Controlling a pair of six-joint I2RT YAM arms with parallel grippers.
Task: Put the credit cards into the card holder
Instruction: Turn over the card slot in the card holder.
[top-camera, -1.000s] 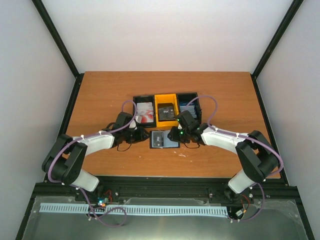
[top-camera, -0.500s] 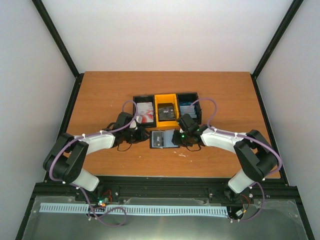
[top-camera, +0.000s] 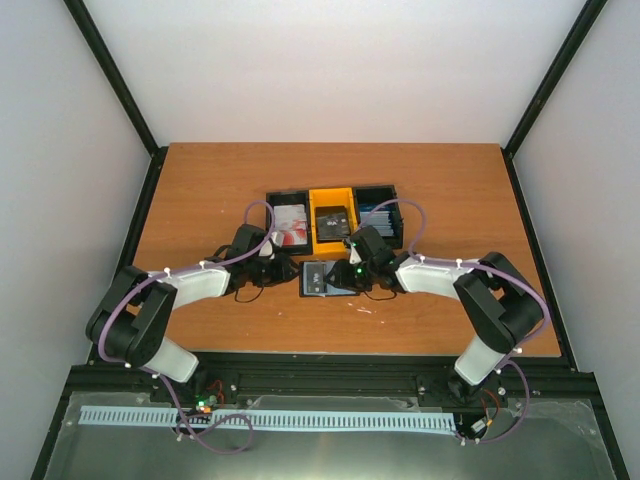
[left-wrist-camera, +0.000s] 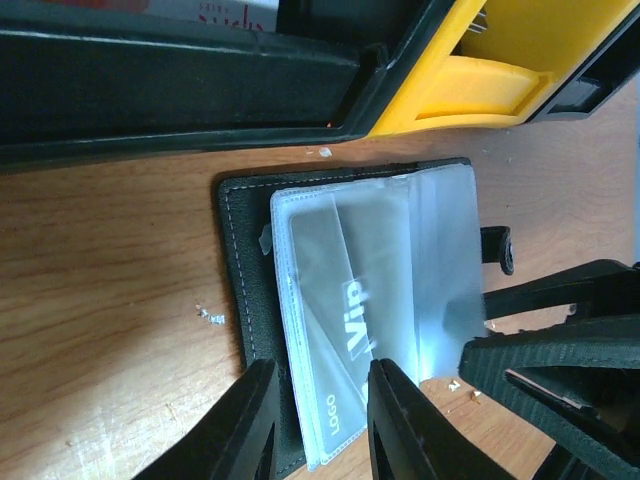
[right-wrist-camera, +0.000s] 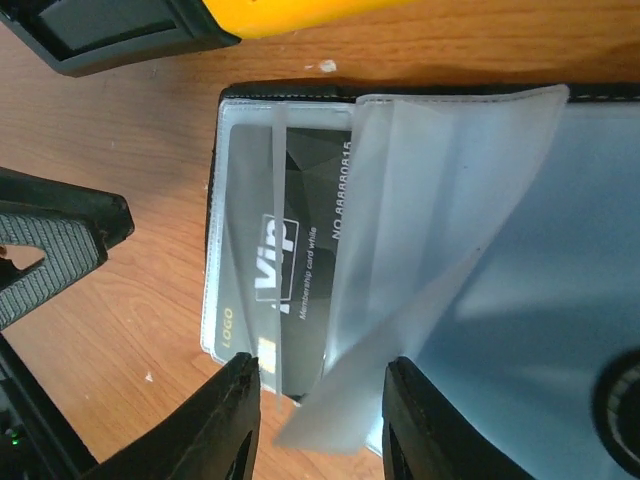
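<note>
The card holder lies open on the table between both arms, its black stitched border facing the left wrist. A dark grey credit card marked VIP sits inside a clear sleeve. My left gripper is open, its fingers straddling the holder's near corner and sleeve edges. My right gripper is open over the other side. A loose translucent sleeve flap stands lifted between its fingers, not pinched. More credit cards lie in the bins: white and red, dark grey, blue.
Three small bins stand in a row just behind the holder: a black one, a yellow one and another black one. Their walls are close to both grippers. Small crumbs dot the wooden table.
My right gripper has shifted left and nearer, from over the holder's right edge to nearer its middle. The left arm has stayed put.
</note>
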